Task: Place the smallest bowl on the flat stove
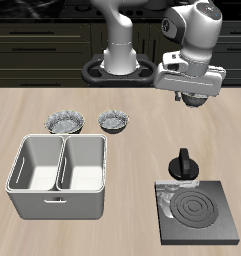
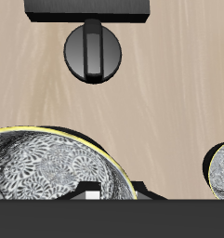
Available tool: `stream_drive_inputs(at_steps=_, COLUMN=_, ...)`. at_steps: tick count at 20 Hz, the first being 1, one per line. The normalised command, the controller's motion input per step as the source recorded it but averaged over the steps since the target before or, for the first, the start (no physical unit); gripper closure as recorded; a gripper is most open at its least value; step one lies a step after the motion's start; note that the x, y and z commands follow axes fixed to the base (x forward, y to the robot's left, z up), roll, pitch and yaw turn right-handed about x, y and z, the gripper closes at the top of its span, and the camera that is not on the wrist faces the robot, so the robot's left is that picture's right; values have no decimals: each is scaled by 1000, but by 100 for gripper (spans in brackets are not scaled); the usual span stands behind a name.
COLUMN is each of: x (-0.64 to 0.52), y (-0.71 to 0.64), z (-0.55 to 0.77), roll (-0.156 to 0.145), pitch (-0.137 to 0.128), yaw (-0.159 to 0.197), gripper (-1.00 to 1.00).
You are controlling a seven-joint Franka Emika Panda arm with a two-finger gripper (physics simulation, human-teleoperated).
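So at this point the hand was up off the tabletop, toward the back. It was pinching the smallest bowl, which hung just under it as a dark lump. The fingers themselves were mostly hidden behind the wrist housing in the exterior view, so the grip looked like it was on the bowl's rim, but that part's a bit of a guess.

From the wrist view, the smallest bowl sat right up against the camera. Its speckled grey inside and a thin yellowish edge filled a good chunk of the picture.

The flat stove lay near the tabletop's front edge, well apart from the hand, dark rings showing. Its black knob was on the side facing the robot. The wrist view caught the knob too, with a strip of the stove just past it.

The two wider bowls were farther back, side by side but not touching: one and the other. The white bin sat in front of them, both compartments open to the top.
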Motion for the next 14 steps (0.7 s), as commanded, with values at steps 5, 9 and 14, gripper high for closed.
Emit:
stream_drive_inputs(at_steps=5, x=469, y=46, z=285, roll=31, pitch=7, yaw=-18, gripper=100)
stream_drive_inputs(at_steps=9, x=529, y=29, z=273, roll=-25, pitch=8, yaw=-1, gripper=100)
stream_drive_inputs(at_steps=14, x=657, y=87, z=187, roll=-10, pitch=18, yaw=49, gripper=100)
